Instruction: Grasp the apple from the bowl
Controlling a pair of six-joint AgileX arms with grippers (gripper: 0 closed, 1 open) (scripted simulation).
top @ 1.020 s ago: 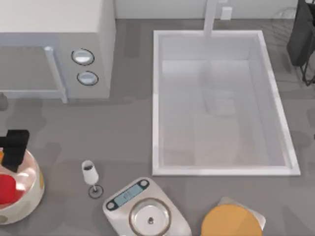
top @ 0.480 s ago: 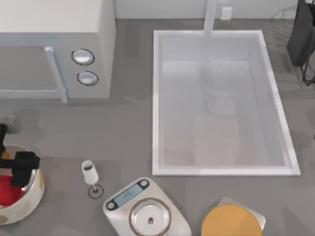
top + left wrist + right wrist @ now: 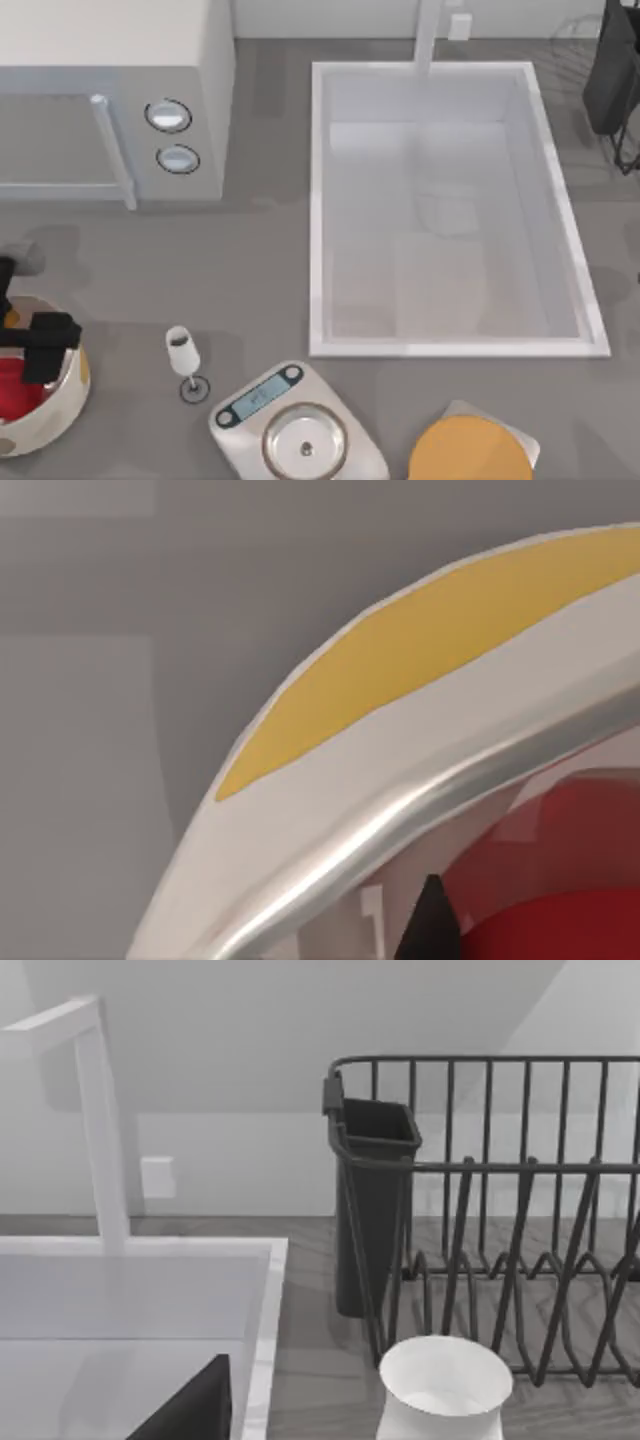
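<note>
top view: left claw [image 3: 30,352], lower than a second ago, sits over the small red apple [image 3: 18,385] in the cream-white round bowl [image 3: 62,405]; i cannot tell its grip.

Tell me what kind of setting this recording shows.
Most likely a rendered kitchen counter: a sink with a faucet, a microwave at the top view's left, a kitchen scale, and a dish rack. The left tool is over the bowl.
</note>
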